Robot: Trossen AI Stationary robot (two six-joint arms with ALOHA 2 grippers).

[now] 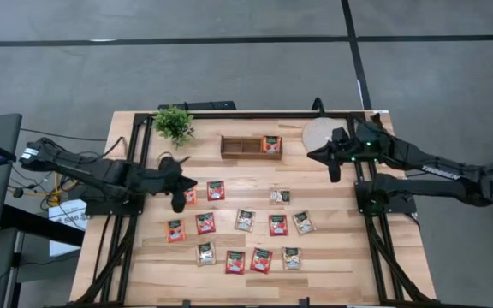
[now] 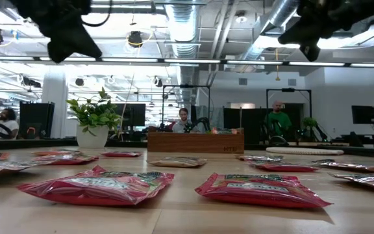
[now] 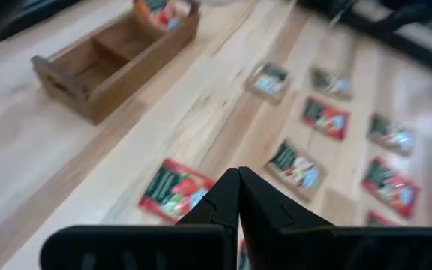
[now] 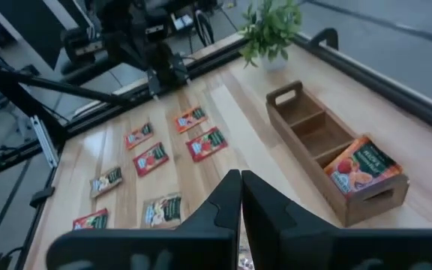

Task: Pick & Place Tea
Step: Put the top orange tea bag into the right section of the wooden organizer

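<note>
On pale plank table [image 1: 332, 265]: flat glossy tea packets [image 1: 205, 223]; both end effectors clenched, empty.

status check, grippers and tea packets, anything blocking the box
Left gripper shut, empty, above the packets' left edge. Right gripper shut, empty, right of the wooden box. One tea packet in its right compartment; others loose on the table. Nothing blocking.

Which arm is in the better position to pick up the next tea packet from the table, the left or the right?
Probably the left. The left gripper hovers with fingers shut directly beside the red tea packets, near the upper-left of the spread. The right gripper hangs near the round white disc, farther from any packet, its fingers also shut.
</note>
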